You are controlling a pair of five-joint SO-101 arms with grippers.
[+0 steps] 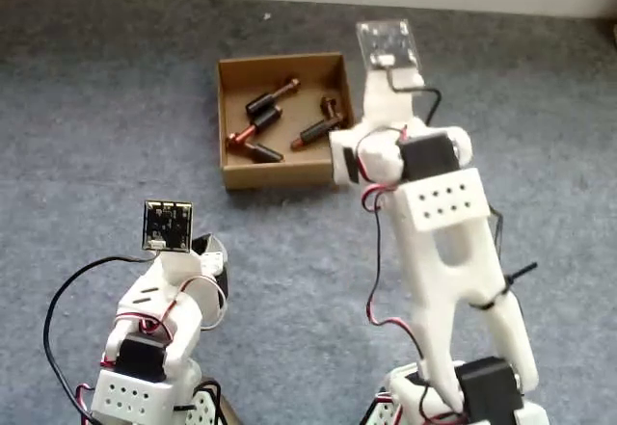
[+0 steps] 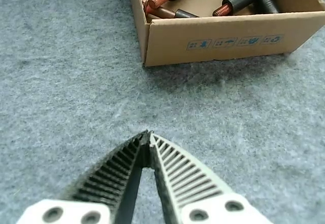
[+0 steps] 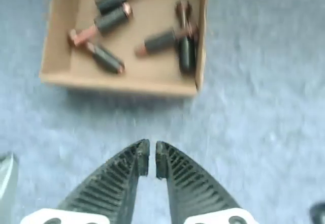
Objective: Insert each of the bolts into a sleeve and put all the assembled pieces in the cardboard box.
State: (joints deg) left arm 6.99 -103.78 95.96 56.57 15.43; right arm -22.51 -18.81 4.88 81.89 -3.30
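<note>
So the whole scene sits on a grey carpet, with a pale strip running along the top edge of the high view. Biggest thing on it is the right arm. It stretches from the bottom right of the frame up toward the middle, with its wrist right next to the right wall of the cardboard box. The right gripper points down at the carpet just in front of the box, tips nearly together with only a thin slit between them, and there's nothing in it.

The left arm is folded up in the lower left corner, well away from the box. The left gripper is pinched fully closed and empty, hanging low over bare carpet.

The box is upper middle in the high view, open on top. Inside there's a handful of bolt-and-sleeve pieces, copper bolts in black sleeves, lying at all angles on the box floor.
</note>
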